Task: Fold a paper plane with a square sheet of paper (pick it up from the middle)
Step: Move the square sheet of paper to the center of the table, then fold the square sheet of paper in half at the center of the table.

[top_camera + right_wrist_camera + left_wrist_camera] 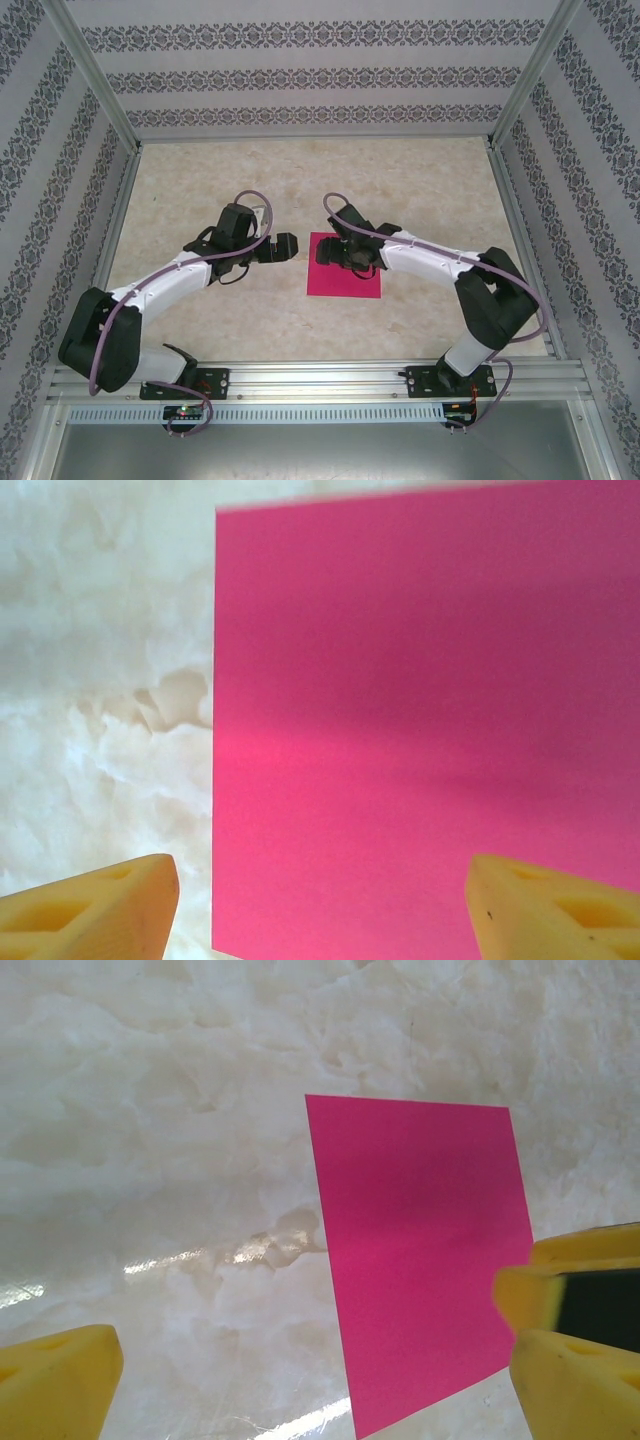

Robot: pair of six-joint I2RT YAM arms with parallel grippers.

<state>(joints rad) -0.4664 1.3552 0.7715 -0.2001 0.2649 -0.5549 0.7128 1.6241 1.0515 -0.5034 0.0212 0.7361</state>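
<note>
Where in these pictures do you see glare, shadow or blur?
Left wrist view: bright glare streaks on the glossy table; the yellow left fingers are blurred. Right wrist view: a soft dark shadow band crosses the square sheet of paper; the right fingers are soft too. Top external view: even light, sharp.

Bright, even light from overhead in the top view; reads sharp edge to edge, with barely a shadow on the pale surface (200,190). From the left wrist, catches white streaks of glare on the glossy marbling beside the square sheet of paper (420,1260), itself crossed by a dim, soft-edged shadow band. Yellow fingertips of the left hand (306,1320) blurred, too near the lens. From the right wrist, a broad, soft shadow across the middle of the sheet, brighter toward the bottom edge; fingertips of the right hand (320,880) likewise out of focus, the paper's edge crisp.
</note>
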